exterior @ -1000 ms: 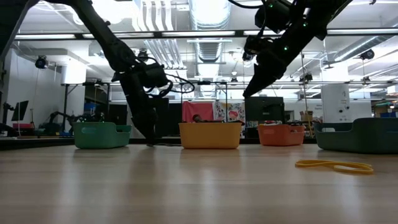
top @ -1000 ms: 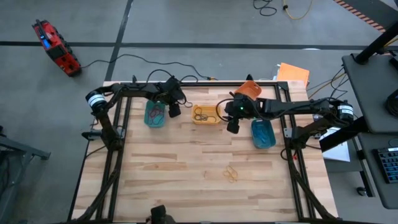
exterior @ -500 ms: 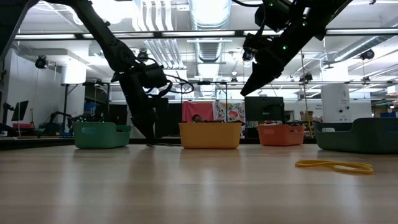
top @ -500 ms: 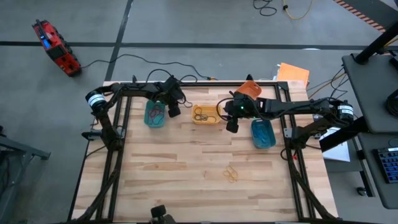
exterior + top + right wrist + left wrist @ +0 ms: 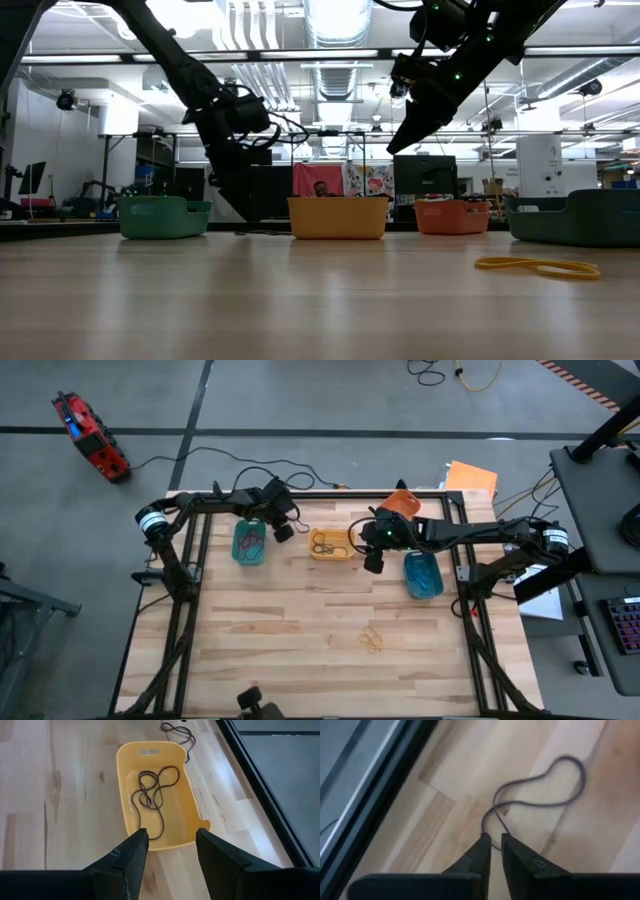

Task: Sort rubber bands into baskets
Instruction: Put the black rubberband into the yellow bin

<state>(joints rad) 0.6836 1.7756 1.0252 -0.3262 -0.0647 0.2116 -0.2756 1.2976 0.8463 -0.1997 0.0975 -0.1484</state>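
At the left of the high view the left gripper (image 5: pixel 283 532) sits just right of the teal-green basket (image 5: pixel 249 544), low over the worktop (image 5: pixel 300 620). Its wrist view shows the two fingers (image 5: pixel 481 851) nearly together above a dark rubber band (image 5: pixel 540 785), whose loop lies limp on the wood beyond the tips. This looks like the start of a pick: aiming to take the band by one strand, probably because a thin floppy loop offers nothing thicker to grab. Inside the teal-green basket a few dark and reddish loops can be made out.

Toward the centre of the high view stands the yellow basket (image 5: pixel 331 544), holding a tangle of dark brown bands (image 5: pixel 152 790); another dark band (image 5: pixel 177 730) lies on the wood just past its far end.

Right of that, the right gripper (image 5: pixel 374 563) hangs above the worktop between the yellow basket and the blue basket (image 5: pixel 423 575). Its wrist camera looks down at a slant into the yellow basket, and its fingers (image 5: pixel 131 851) stand apart with nothing between them. It seems to be waiting. The orange basket (image 5: pixel 402 503) sits at the upper edge of the worktop behind that arm.

In the lower right part of the worktop, well apart from every basket, a yellow-orange band (image 5: pixel 372 639) lies unsorted.
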